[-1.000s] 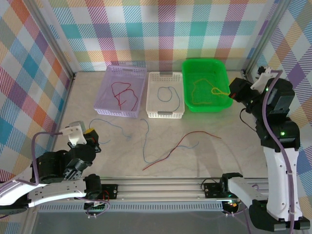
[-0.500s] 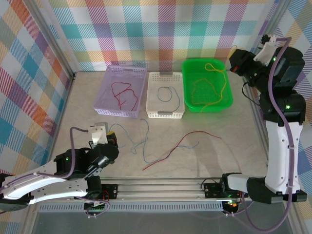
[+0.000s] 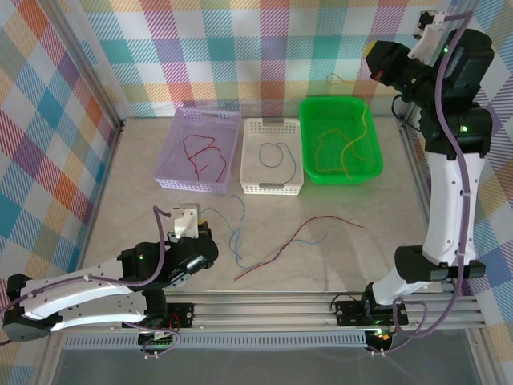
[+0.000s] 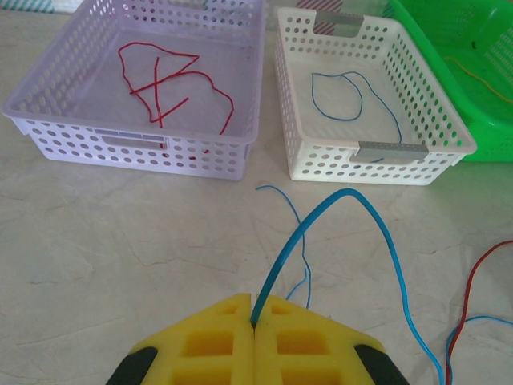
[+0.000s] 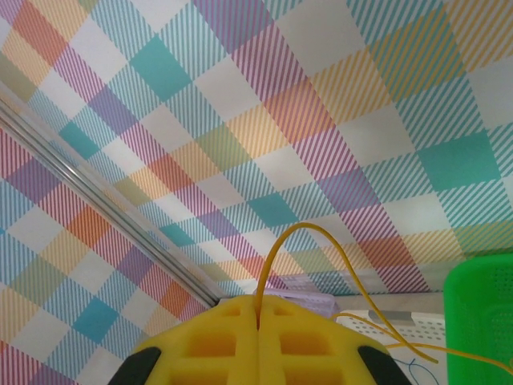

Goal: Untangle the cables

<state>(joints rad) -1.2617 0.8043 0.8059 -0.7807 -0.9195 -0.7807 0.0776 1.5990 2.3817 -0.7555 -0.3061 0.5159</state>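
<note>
Left fingers (image 4: 216,341) pinch a blue cable (image 4: 321,210); right fingers (image 5: 303,337) pinch a yellow cable (image 5: 276,247).

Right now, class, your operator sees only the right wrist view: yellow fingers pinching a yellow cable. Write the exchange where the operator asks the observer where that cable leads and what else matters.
Observer: The yellow cable drops from the right gripper into the green basket, where the rest lies.
Operator: And the left arm?
Observer: The left gripper is shut on a blue cable, over the table before the purple basket.
Operator: Anything loose?
Observer: A red cable lies on the table, crossing a blue strand.
</note>
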